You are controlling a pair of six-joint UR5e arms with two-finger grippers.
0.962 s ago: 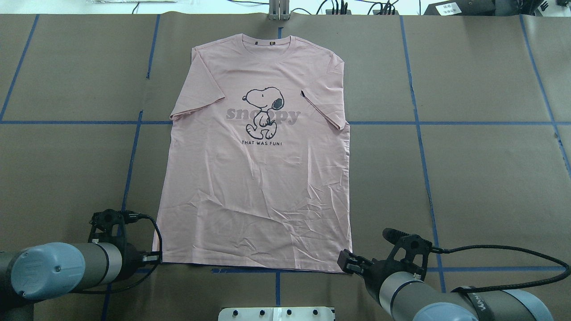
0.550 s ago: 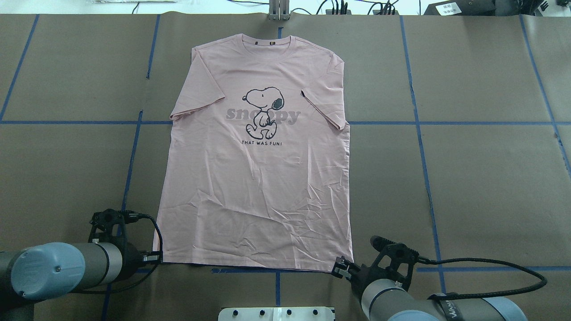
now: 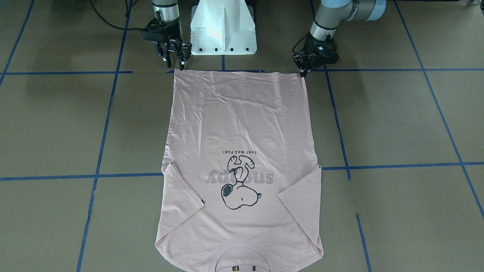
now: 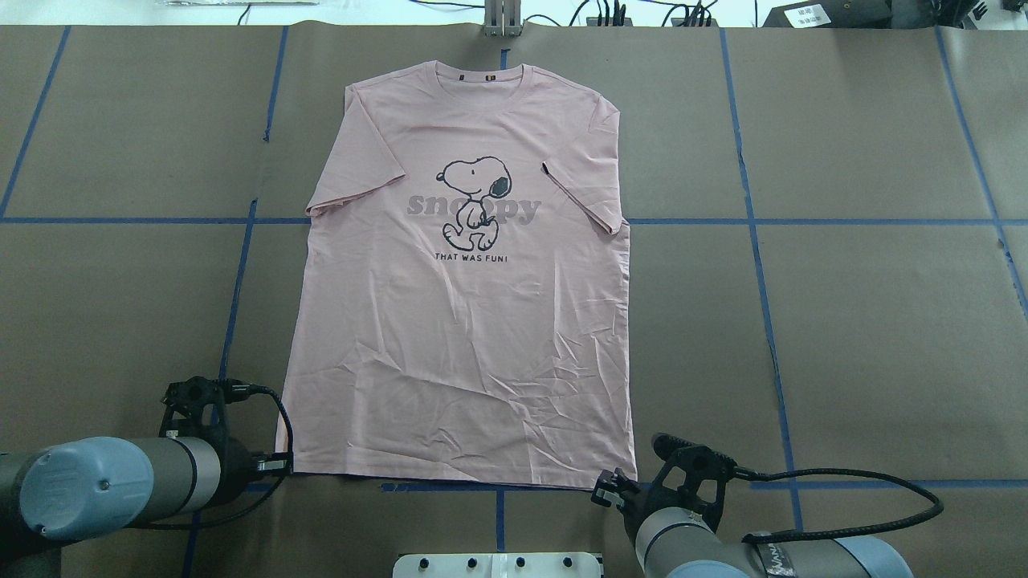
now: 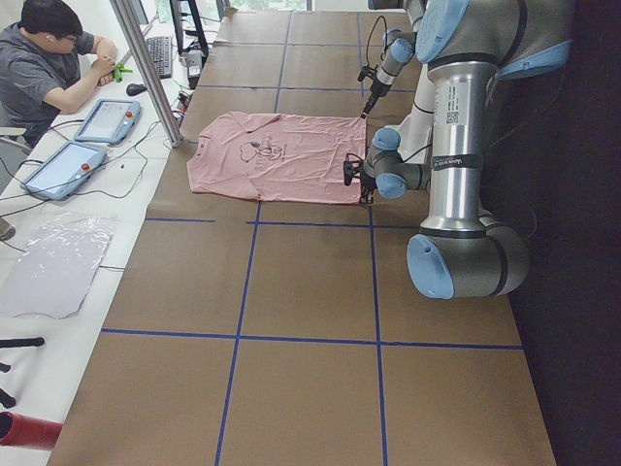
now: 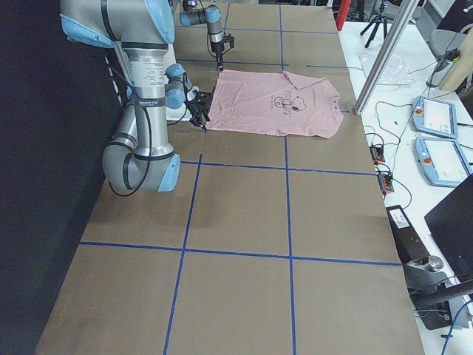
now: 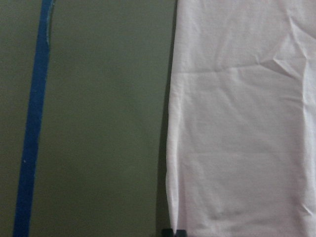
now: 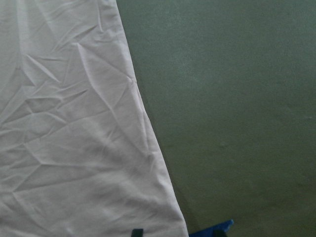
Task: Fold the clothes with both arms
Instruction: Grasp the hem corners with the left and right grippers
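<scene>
The pale pink T-shirt (image 4: pixel 466 337) lies flat on the brown table, Snoopy print up, collar at the far edge and hem toward me; it also shows in the front view (image 3: pixel 242 121). My left gripper (image 4: pixel 279 464) is low at the hem's left corner, jaws together on the cloth (image 3: pixel 303 72); the left wrist view shows its tips at the shirt's edge (image 7: pixel 237 123). My right gripper (image 4: pixel 608 486) is open at the hem's right corner, its fingers apart in the front view (image 3: pixel 174 65), either side of the corner of the shirt (image 8: pixel 74 138).
The white pedestal base (image 3: pixel 223 26) stands just behind the hem between the arms. Blue tape lines (image 4: pixel 755 241) cross the brown table cover. A metal post (image 4: pixel 502 20) stands beyond the collar. An operator (image 5: pixel 49 58) sits with tablets at the far side.
My right gripper has moved left and back toward the base, down to the hem's right corner. The left arm and the shirt have not moved.
</scene>
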